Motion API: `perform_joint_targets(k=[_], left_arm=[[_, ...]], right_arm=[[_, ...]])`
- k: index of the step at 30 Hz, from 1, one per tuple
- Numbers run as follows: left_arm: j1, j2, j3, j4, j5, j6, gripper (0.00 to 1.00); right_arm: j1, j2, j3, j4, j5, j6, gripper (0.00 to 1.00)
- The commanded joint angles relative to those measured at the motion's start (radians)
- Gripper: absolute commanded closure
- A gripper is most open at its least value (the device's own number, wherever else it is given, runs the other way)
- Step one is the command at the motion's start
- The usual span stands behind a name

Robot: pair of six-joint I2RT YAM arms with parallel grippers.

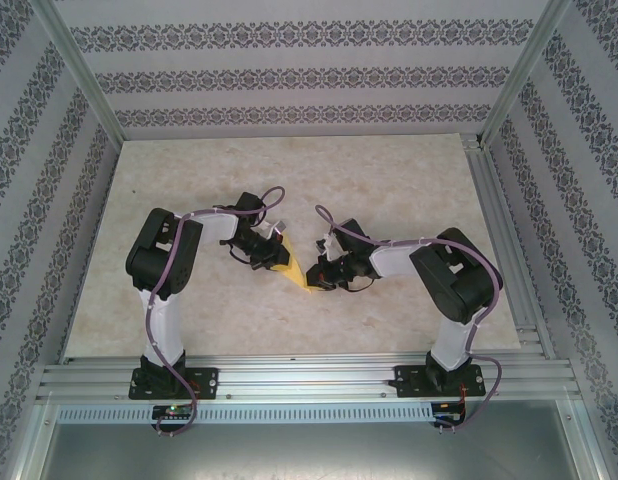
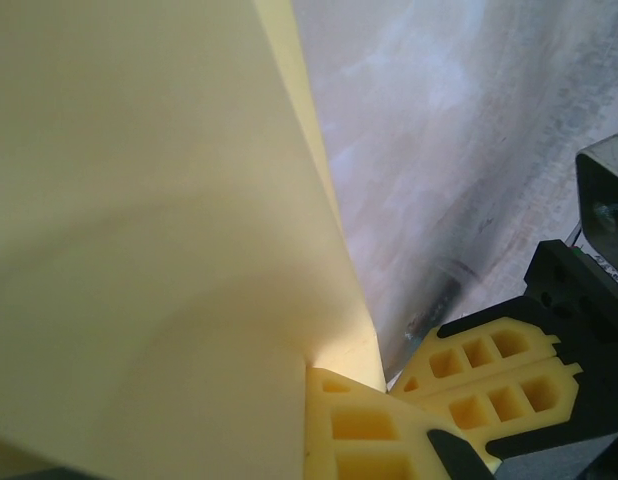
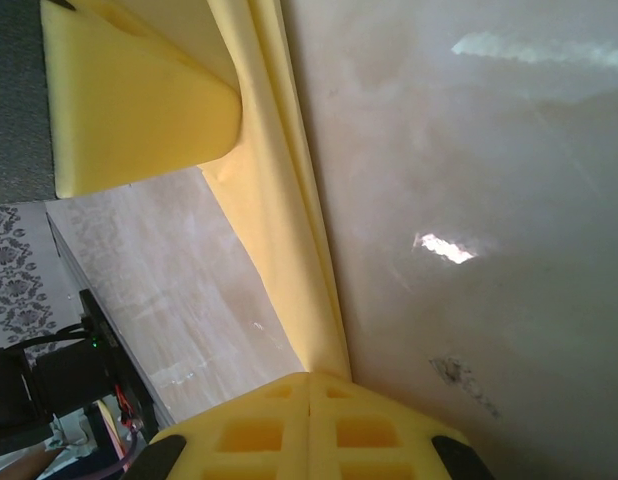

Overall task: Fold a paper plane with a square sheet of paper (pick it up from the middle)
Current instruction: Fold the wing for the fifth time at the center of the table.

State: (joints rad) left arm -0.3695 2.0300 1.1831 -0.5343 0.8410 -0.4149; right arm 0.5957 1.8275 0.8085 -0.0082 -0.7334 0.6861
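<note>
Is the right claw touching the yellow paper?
Touching. The right wrist view shows the right claw pinching the paper between its pads.

Both arms are reaching inward toward each other. The left arm [image 1: 165, 300] is rising from its base, bending at a raised black elbow and stretching its forearm to the right, while the right arm [image 1: 451, 310] is mirroring it to the left. The left gripper [image 1: 273, 254] and the right gripper [image 1: 316, 272] are facing each other, near but apart. Each gripper's yellow pads [image 2: 364, 430] are pressing together, pinching the yellow paper [image 1: 292, 268] from opposite ends.
</note>
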Motion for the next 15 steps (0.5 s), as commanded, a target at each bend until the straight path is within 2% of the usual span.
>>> perform_joint_targets(k=[1,12,15], left_arm=[[0.023,0.030,0.019,-0.018,-0.002,0.034,0.99],[0.034,0.038,0.031,-0.039,0.002,0.051,0.99],[0.035,0.046,0.035,-0.036,0.011,0.051,0.99]], right_arm=[[0.015,0.023,-0.004,-0.002,0.011,-0.014,0.96],[-0.015,-0.105,-0.063,0.054,-0.001,0.028,0.96],[-0.016,-0.092,-0.068,0.083,-0.038,0.046,0.96]])
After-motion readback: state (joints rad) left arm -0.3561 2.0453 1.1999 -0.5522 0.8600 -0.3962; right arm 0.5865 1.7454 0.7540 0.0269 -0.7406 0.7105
